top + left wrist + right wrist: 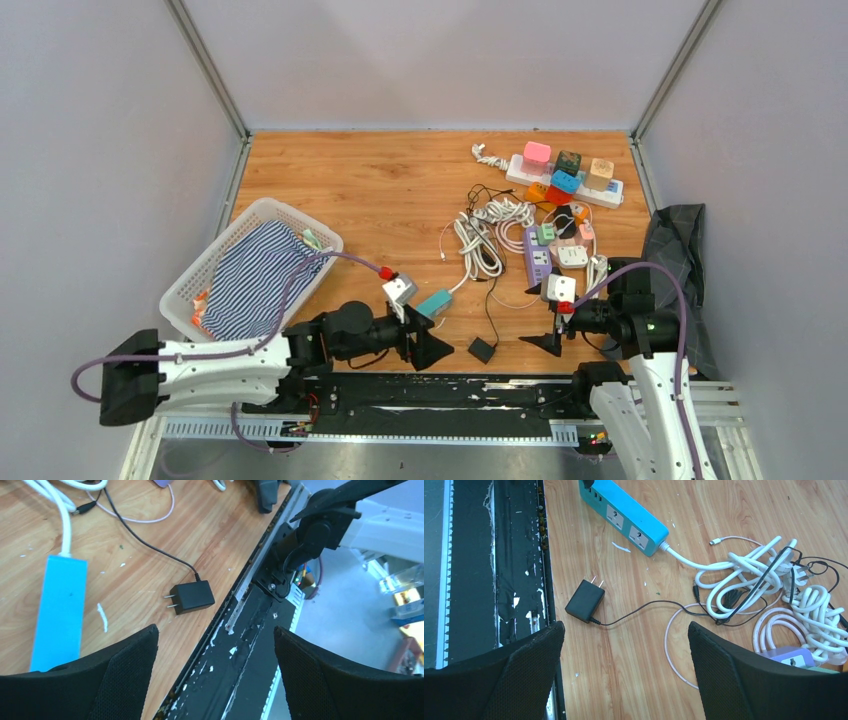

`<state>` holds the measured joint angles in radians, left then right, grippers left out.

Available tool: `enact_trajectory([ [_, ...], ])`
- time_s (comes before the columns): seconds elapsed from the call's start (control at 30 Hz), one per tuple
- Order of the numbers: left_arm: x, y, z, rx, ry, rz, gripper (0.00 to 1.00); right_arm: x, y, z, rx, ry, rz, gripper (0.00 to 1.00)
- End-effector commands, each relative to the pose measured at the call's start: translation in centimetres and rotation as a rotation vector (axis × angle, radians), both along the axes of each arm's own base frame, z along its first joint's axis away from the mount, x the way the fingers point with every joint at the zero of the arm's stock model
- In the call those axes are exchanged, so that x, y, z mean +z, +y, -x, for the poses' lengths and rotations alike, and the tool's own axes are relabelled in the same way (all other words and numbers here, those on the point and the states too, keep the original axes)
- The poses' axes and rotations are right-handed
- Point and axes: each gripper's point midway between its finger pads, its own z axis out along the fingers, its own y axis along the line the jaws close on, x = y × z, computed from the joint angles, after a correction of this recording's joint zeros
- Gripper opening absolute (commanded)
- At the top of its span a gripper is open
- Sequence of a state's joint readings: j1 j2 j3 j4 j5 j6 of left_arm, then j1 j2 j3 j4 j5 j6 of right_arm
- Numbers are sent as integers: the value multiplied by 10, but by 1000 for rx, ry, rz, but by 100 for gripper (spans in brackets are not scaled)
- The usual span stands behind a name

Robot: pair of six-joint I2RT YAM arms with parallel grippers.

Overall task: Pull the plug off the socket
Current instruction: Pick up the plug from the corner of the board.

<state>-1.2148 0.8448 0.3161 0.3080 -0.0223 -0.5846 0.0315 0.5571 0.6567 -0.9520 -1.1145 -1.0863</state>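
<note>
Black power adapter (482,350), prongs bare, lying flat on the wooden table (380,180) at four o'clock of the blue power strip (434,302); left gripper (428,338) and right gripper (540,318) both spread wide, holding nothing.

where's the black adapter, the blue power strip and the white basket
black adapter (585,601), right wrist view, middle of its body
blue power strip (626,524), right wrist view, top face between two sockets
white basket (212,254), top external view, left lattice wall
</note>
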Motion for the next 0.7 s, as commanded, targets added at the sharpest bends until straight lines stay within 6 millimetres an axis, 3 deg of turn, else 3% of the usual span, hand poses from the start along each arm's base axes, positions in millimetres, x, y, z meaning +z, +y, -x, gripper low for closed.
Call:
enact_trajectory([
  [0.0,-3,-23,-3,28,-111,-102,87,-5,-2,3,-6,13,4,93],
  [0.23,-41,-64,12,-28,-357,-373,87,-5,-2,3,-12,10,3,93],
  [0.4,-64,-88,30,-196,-521,-493,88,-4,-2,3,-14,9,2,93],
  [0.53,-72,-95,38,-328,-621,-528,94,-4,-3,3,-15,9,2,93],
  [0.67,-73,-90,41,-458,-773,-555,100,-5,-3,3,-15,11,2,94],
])
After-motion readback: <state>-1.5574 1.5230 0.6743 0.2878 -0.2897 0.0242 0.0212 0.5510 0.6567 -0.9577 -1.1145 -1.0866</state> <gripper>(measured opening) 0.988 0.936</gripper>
